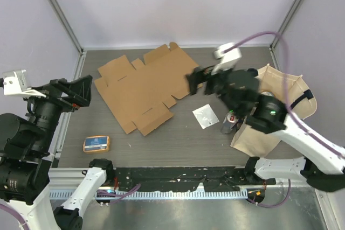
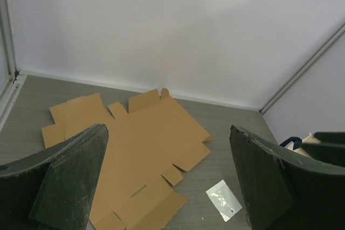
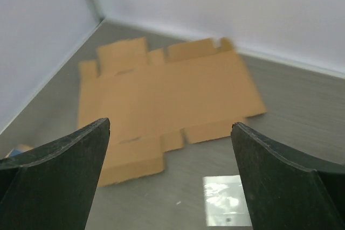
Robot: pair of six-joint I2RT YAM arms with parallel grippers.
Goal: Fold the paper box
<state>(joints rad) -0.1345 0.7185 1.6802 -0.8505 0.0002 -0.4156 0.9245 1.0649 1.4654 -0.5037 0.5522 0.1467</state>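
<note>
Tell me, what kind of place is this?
Probably a robot lab test booth: plain white walls with metal posts enclose a grey table, two robot arms are bolted at its edge, and a flat paper box lies on it.

paper box [image 1: 145, 87] flat on table [image 1: 178, 146]; pouch [image 1: 206, 116] right of it; tote [image 1: 294, 87] beyond

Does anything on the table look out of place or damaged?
Nothing looks damaged or spilled. The paper box lies flat and unfolded, skewed to the table edges; a small clear packet lies loose beside it.

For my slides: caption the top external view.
Unfolded paper box flat on table; left end effector and right end effector open, empty.
</note>
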